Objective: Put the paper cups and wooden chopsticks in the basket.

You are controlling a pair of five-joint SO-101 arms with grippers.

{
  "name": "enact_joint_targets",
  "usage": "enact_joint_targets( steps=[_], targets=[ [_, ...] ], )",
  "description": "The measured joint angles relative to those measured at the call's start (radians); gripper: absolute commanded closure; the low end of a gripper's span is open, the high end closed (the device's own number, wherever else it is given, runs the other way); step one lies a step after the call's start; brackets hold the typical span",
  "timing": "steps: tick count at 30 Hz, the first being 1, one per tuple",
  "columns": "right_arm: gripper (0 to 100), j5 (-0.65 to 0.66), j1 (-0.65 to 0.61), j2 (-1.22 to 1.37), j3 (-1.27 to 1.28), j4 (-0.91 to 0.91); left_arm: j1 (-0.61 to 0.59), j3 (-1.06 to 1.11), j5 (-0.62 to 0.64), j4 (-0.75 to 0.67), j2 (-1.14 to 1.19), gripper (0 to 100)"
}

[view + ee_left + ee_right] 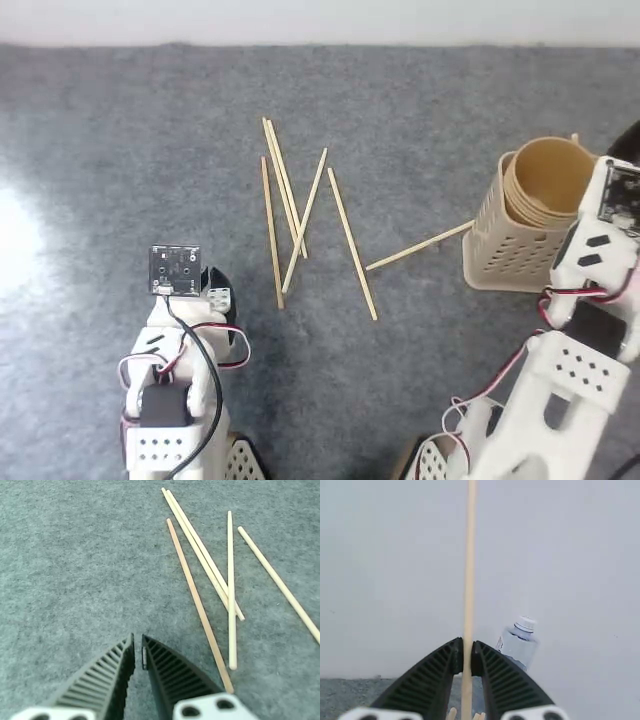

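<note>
The right gripper (467,652) pinched 1 chopstick (470,555) upright beside the basket (500,245). The left gripper (138,645) sat almost closed and empty, near the loose chopsticks (200,600).

My white plastic left arm (160,440) and white plastic right arm (578,372), dotted with small dark screw holes, carry black servo blocks at the joints. Red, white and black wires (238,355) loop beside them; a thick black cable (205,385) runs to the dark square circuit board (174,268). My left hand (138,647) and right hand (467,650) have black ribbed wedge fingers (102,677) on white mounts.
</note>
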Motion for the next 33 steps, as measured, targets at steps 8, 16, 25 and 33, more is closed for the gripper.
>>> enact_joint_targets(
  steps=[8, 16, 25, 33],
  targets=[
    [99.1, -0.044, 0.02, 0.222, 0.0, -0.044, 0.0, 0.0, 0.0, 0.0, 0.0, 98],
    [84.1, -0.061, 0.041, 0.236, -0.006, 0.018, 0.0, 0.0, 0.0, 0.0, 0.0, 98],
    [83.6, -0.043, 0.041, 0.201, -0.011, 0.06, 0.0, 0.0, 0.0, 0.0, 0.0, 98],
    [83.8, 0.012, -0.063, -0.097, -0.098, 0.417, 0.0, 0.0, 0.0, 0.0, 0.0, 98]
  ],
)
